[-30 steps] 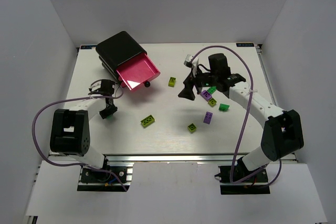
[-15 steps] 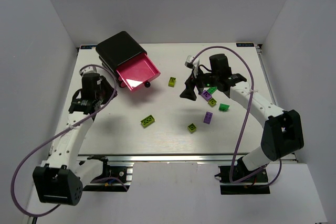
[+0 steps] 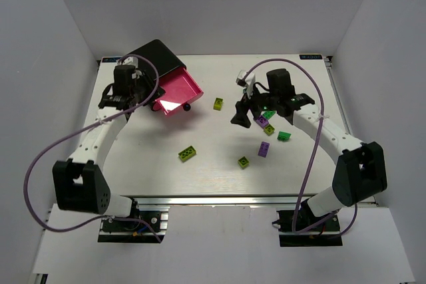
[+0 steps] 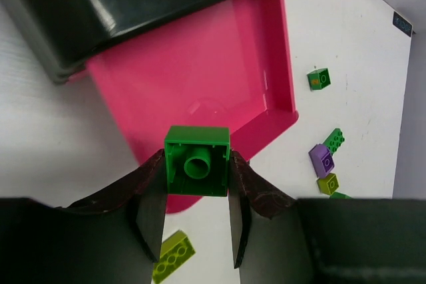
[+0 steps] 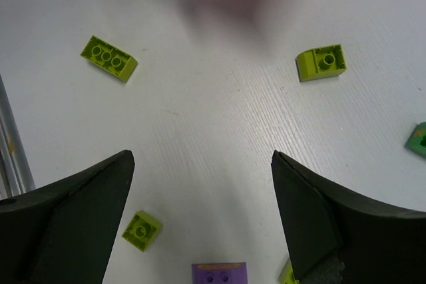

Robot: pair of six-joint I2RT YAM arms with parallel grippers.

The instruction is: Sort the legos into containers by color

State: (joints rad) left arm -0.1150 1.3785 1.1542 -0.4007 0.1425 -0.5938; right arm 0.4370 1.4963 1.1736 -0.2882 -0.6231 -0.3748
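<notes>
One at a time: clamping green brick (image 4: 197,143) in left gripper (image 4: 197,181), holding over pink drawer (image 4: 200,64)'s front edge, likely for dropping in. Hovering right gripper (image 5: 201,164), jaws wide and empty, above loose bricks (image 5: 109,58), probably lining up next pick.

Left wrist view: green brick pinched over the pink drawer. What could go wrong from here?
1. The left gripper holds the green brick over the front rim of the open pink drawer, not over its middle. Released here, it might clip the rim and bounce onto the table.
2. The right gripper hangs open over closely grouped pieces. Closing on the purple brick could nudge the lime brick beside it.
</notes>
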